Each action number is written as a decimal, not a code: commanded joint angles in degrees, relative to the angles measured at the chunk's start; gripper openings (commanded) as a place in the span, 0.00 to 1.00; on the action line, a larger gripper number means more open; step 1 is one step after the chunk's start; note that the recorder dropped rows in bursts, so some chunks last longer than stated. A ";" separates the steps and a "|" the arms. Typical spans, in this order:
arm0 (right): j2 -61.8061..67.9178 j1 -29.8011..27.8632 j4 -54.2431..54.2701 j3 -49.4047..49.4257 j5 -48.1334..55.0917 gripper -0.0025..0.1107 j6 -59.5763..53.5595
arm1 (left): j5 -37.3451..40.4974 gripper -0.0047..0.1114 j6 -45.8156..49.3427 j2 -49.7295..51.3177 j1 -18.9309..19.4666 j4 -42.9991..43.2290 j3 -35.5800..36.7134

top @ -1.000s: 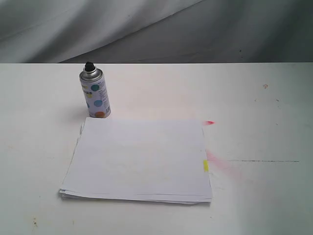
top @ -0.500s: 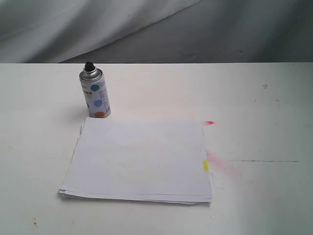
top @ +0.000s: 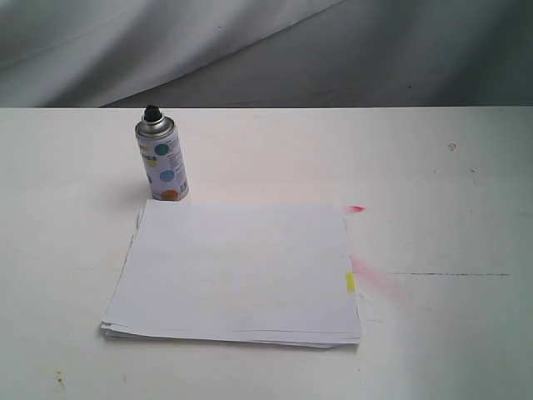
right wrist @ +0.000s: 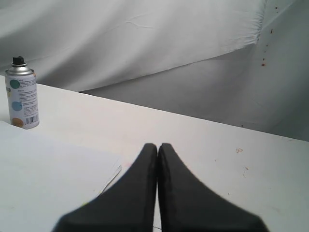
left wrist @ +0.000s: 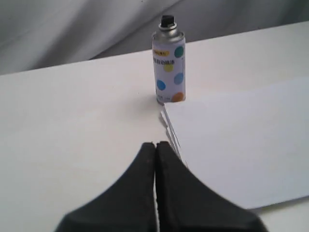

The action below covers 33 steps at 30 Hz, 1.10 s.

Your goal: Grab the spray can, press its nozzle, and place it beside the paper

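The spray can [top: 162,160] stands upright on the white table, just behind the far left corner of the paper [top: 237,271]. Its black nozzle [top: 152,111] tops the silver dome. The paper lies flat with a small yellow tab [top: 351,282] on its right edge. No gripper shows in the exterior view. In the left wrist view the spray can [left wrist: 168,64] stands well ahead of my left gripper [left wrist: 155,144], which is shut and empty beside the paper [left wrist: 241,145]. My right gripper [right wrist: 158,145] is shut and empty too, with the spray can [right wrist: 21,94] far off to its side.
Pink-red paint marks [top: 375,277] stain the table [top: 450,200] right of the paper, with a small red spot [top: 357,208] behind them. A thin dark line [top: 450,274] runs on the table at the right. A grey cloth backdrop [top: 266,50] hangs behind the table.
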 commanded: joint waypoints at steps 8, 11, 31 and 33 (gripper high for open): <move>-0.17 -0.13 -0.40 0.20 -0.28 0.02 0.10 | -0.19 0.04 -0.67 22.92 -0.23 -0.24 -19.68; -0.17 -0.13 -0.40 0.20 -0.28 0.02 0.10 | 0.63 0.04 -0.67 22.78 -0.23 -2.83 -19.68; -0.17 -0.13 -0.40 0.20 -0.28 0.02 0.10 | 0.57 0.04 -3.84 35.59 -0.23 -7.79 -31.59; -0.17 -0.13 -0.40 0.20 -0.28 0.02 0.10 | -0.56 0.04 -3.01 39.71 -0.23 -7.79 -35.26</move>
